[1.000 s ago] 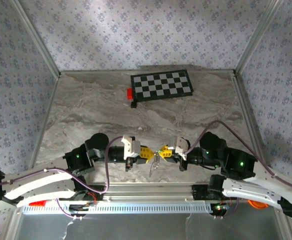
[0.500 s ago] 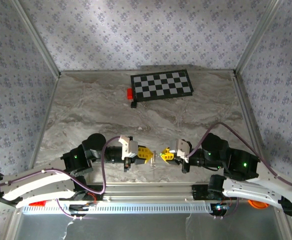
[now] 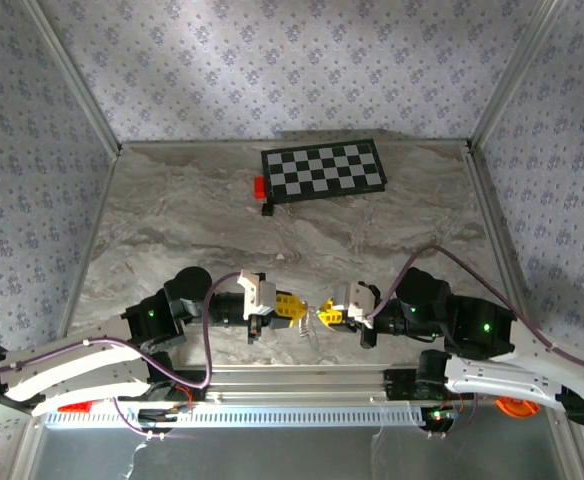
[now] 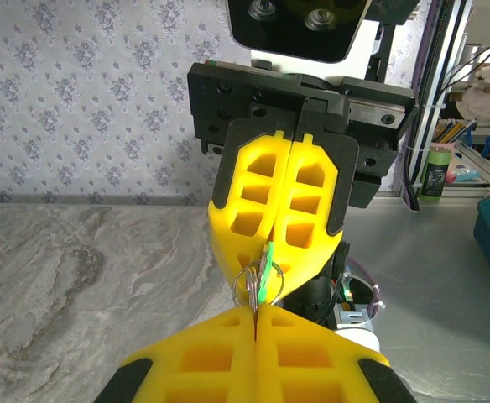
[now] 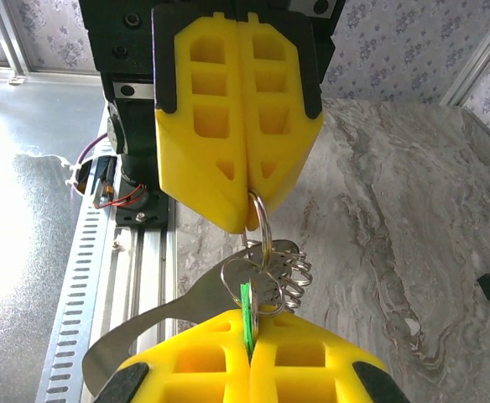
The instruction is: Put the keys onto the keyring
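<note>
- The keyring (image 5: 268, 222) hangs in the air between the two grippers, at 6 o'clock on the marble table (image 3: 172, 230), just in front of the arm bases. It is off the surface so that you can work on both sides of it.
- The keys (image 5: 247, 281) bunch at the ring's 6 o'clock. One flat blade sweeps out toward 8 o'clock, and the short chain (image 5: 294, 270) curls away at 3 o'clock. You cannot tell from these views whether each key is fully threaded or only caught in the coil.
- Your left gripper (image 4: 255, 323) is pressed together on the ring's edge. It acts as the anchor that stops the ring turning.
- Your right gripper (image 5: 249, 357) is clamped on the green tag (image 5: 245, 323) at the bottom of the bunch. This probably tensions the ring against the left grip so that the coil can be worked.
- The two sets of yellow pads meet tip to tip, left from 9 o'clock and right from 3 o'clock, so the metal between them has little slack.
- If either pinch slips, the bunch is likely to swing or drop.
- The checkerboard (image 3: 324, 170) lies well apart at 12 o'clock with the red block (image 3: 259, 185) at its 9 o'clock. Neither is involved.
</note>
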Robot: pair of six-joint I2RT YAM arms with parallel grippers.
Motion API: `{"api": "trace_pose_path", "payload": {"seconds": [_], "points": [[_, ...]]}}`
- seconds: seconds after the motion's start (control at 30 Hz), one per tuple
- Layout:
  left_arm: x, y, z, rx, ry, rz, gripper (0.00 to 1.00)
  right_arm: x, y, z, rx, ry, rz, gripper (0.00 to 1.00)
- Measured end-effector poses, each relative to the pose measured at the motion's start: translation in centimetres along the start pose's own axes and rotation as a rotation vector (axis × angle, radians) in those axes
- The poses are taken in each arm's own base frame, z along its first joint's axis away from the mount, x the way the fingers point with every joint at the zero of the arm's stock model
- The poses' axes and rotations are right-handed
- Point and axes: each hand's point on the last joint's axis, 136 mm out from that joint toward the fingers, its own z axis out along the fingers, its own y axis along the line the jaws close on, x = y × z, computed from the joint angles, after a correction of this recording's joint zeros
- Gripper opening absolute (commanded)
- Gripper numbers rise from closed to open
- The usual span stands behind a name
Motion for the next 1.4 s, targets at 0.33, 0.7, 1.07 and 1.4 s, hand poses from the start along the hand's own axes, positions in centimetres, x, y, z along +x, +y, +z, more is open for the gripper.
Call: {"api": "trace_pose_path", "payload": {"seconds": [0.33, 0.7, 1.07, 1.4], "points": [[0.6, 0.0, 0.1, 0.004, 0.024, -0.01, 0.0, -0.1, -0.2, -0.1, 0.018, 0.012, -0.02, 0.0], [1.3, -0.3, 0.2, 0.025, 0.048, -0.019, 0.0, -0.3, -0.4, -0.2, 0.022, 0.02, -0.028, 0.0], [1.7, -0.6, 0.3, 0.04, 0.067, -0.028, 0.0, -0.1, -0.2, 0.1, 0.019, 0.078, -0.056, 0.0], [1.9, -0.7, 0.1, 0.046, 0.075, -0.031, 0.0, 0.8, 0.0, 0.3, 0.038, 0.149, -0.09, 0.0]]}}
